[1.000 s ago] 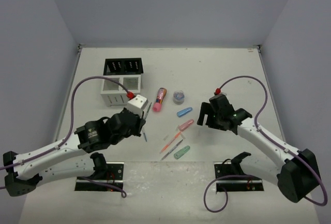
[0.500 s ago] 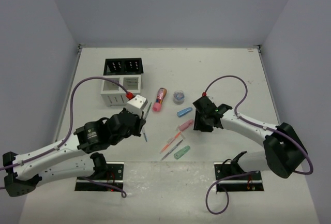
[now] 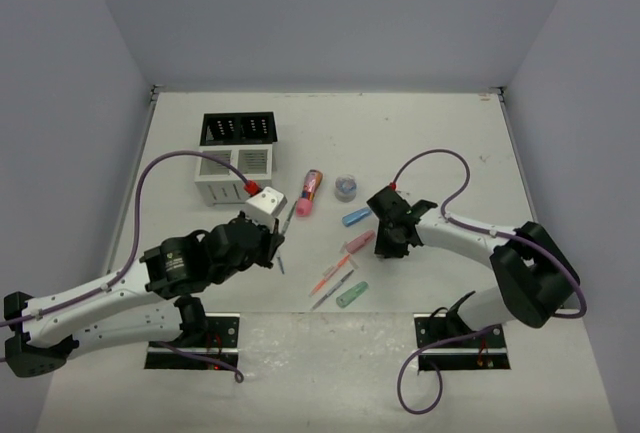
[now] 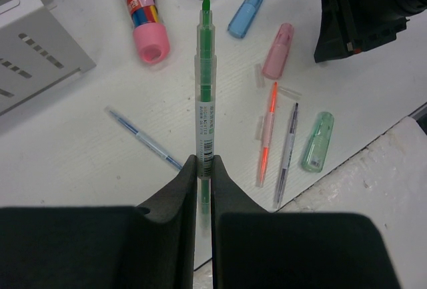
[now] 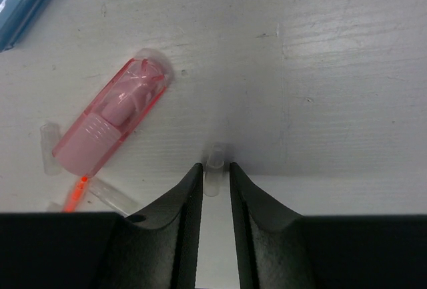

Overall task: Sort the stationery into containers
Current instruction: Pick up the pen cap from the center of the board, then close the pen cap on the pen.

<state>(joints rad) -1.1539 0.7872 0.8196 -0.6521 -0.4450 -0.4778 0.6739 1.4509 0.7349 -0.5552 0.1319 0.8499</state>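
My left gripper (image 4: 205, 159) is shut on a green pen (image 4: 205, 82), held off the table and pointing away from the wrist; from above the gripper (image 3: 272, 243) sits left of the loose stationery. My right gripper (image 5: 216, 166) is low on the table just right of the pink capsule (image 5: 110, 125). Its jaws stand narrow around a small clear cap (image 5: 213, 159), with a sliver of gap on one side. Blue capsule (image 3: 356, 217), green capsule (image 3: 351, 294), orange pen (image 3: 331, 274), grey pen (image 3: 333, 290) and thin blue pen (image 4: 143, 139) lie on the table.
The black slotted rack (image 3: 238, 129) and the joined white slatted box (image 3: 232, 175) stand at the back left. A pink patterned tube (image 3: 309, 192) and a small grey-blue roll (image 3: 346, 187) lie right of them. Short clear caps (image 5: 107, 194) lie by the orange pen.
My right arm has swung left and down to the table beside the pink capsule, and its jaws have narrowed around the clear cap. The left arm has barely moved.
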